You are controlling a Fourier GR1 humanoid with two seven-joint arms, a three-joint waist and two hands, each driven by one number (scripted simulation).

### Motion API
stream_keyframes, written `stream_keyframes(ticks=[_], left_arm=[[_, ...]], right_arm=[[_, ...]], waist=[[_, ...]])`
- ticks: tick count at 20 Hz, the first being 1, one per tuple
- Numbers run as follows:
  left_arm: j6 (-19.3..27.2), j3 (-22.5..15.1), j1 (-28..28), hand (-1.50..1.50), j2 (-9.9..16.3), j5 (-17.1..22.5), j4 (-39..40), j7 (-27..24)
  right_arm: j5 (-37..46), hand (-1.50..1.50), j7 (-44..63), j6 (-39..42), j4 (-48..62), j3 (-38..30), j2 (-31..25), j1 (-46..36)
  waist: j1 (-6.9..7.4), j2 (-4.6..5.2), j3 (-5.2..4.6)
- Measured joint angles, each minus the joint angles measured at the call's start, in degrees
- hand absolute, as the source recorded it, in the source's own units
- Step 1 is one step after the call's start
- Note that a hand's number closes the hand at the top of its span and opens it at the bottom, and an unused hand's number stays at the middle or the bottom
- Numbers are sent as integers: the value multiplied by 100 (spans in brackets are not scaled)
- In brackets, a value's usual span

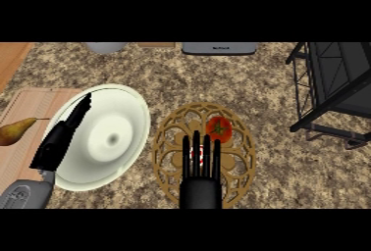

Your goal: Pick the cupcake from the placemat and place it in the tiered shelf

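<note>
Right hand point(200, 182) hovers with fingers straight and apart over the near half of the round, tan, cut-out placemat point(168, 147); a red-and-white object under the fingertips, mostly hidden, is likely the cupcake point(193, 154), with a red tomato point(219, 128) just beyond. Best to curl round the cupcake only, clear of the tomato. Open counter leads right to the black wire tiered shelf point(328, 88); left hand point(62, 137) rests open over the white plate point(130, 105).

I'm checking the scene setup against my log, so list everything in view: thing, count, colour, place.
placemat: one, tan openwork, centre of the counter
cupcake: one, red and white, on the placemat, mostly hidden by the right hand's fingers
tomato: one, red, upper part of the placemat
plate: one, white, left of the placemat
pear: one, brownish yellow, on the cutting board
cutting board: one, light wood, far left
tiered shelf: one, black wire, upper right
left hand: black, over the plate's left side
right hand: black, fingers straight, over the cupcake
</note>
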Motion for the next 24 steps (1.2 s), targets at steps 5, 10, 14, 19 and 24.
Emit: stream_keyframes(ticks=[5,10,14,19,24], left_arm=[[-183,182,46,0,59,-5,-42,-68],[-225,238,90,0,-53,-126,-23,-107],[-262,304,-23,0,-129,-191,30,-62],[-336,340,33,0,-102,-174,25,-155],[-327,284,-40,0,-158,-225,-3,-123]], right_arm=[[-221,150,-6,-61,236,-74,1,-160],[-549,150,-111,-283,457,-132,-2,-297],[-637,150,-158,-413,699,-173,-1,-492],[-2175,150,-493,-200,556,-1298,-1,-700],[-3684,150,-896,406,1037,-2847,-39,-1490]], waist=[[16,-12,1],[16,-45,-14],[6,-70,-23],[105,2,-13],[161,85,0]])
